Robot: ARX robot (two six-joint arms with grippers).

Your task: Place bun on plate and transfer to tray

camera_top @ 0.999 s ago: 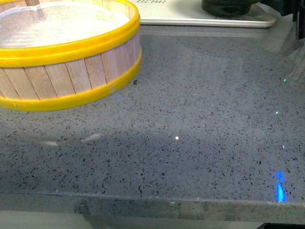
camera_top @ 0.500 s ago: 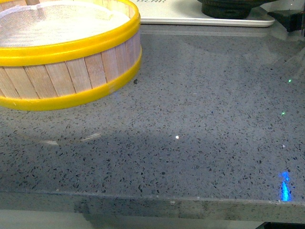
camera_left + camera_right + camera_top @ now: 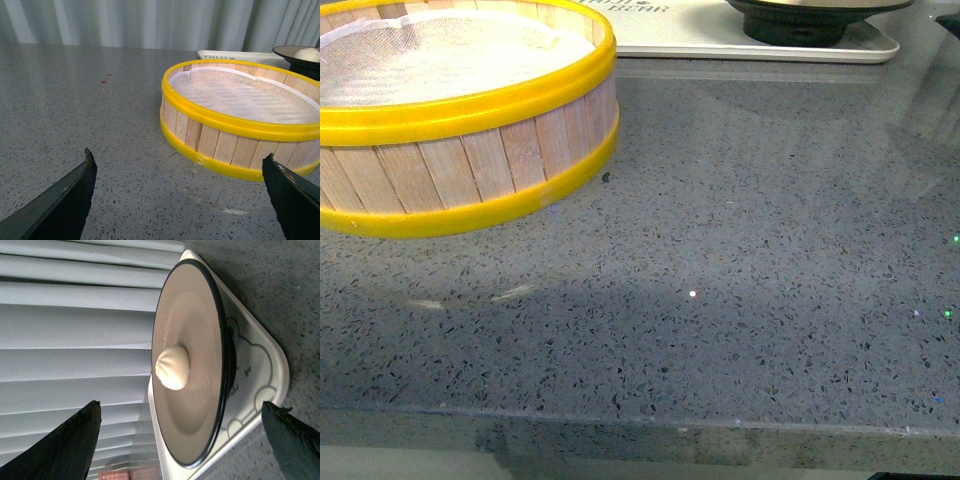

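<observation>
bun [image 3: 173, 367]: sitting near middle of the plate, cream-white, pleated top

plate [image 3: 200, 315]: tan inside, black rim, standing on the tray; its black base, rim and a strip of the inside are showing at the far edge in front view

tray [image 3: 260, 365]: white, bear outline printed, lying flat on the counter at far right

counter [image 3: 740, 260]: grey speckled stone, glossy, picking up light glints; front edge showing

steamer basket [image 3: 460, 120]: wooden slats, yellow bands, white mesh liner, sitting far left on counter, beside the tray

room: pale pleated curtain [image 3: 150, 22] hanging behind the counter

right gripper [image 3: 180, 440]: jaws spread wide, gripping nothing, facing plate

left gripper [image 3: 180, 200]: jaws spread wide, gripping nothing, hovering near basket
</observation>
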